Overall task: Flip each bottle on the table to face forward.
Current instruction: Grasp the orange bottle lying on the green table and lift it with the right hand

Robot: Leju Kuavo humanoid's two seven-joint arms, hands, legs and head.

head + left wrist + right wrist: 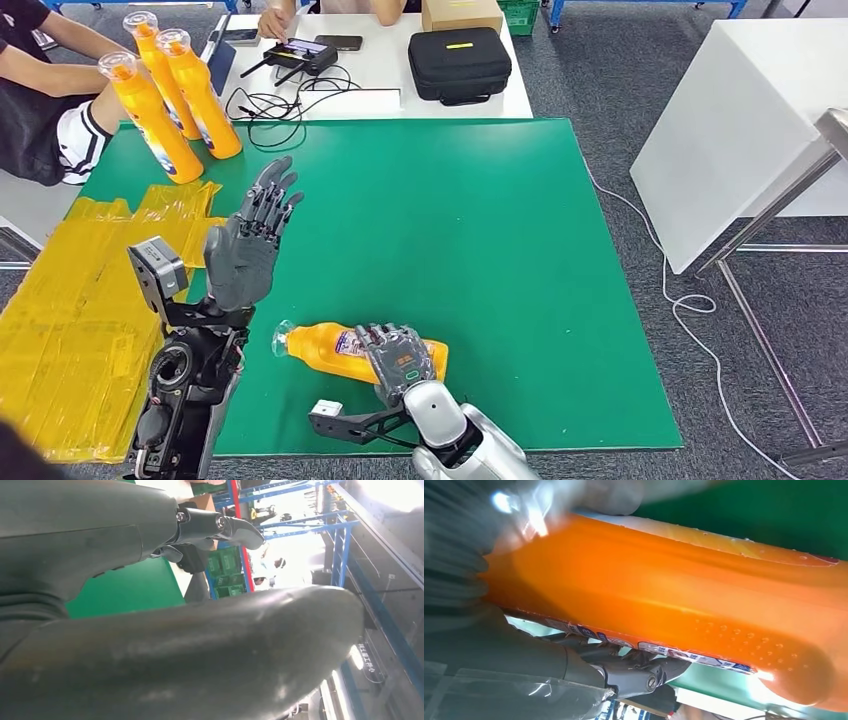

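A robotics lab or workshop: green test table, blue shelving racks, cables, equipment case

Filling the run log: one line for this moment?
right hand: grips lying bottle | left hand: raised, empty | three upright bottles: far-left corner
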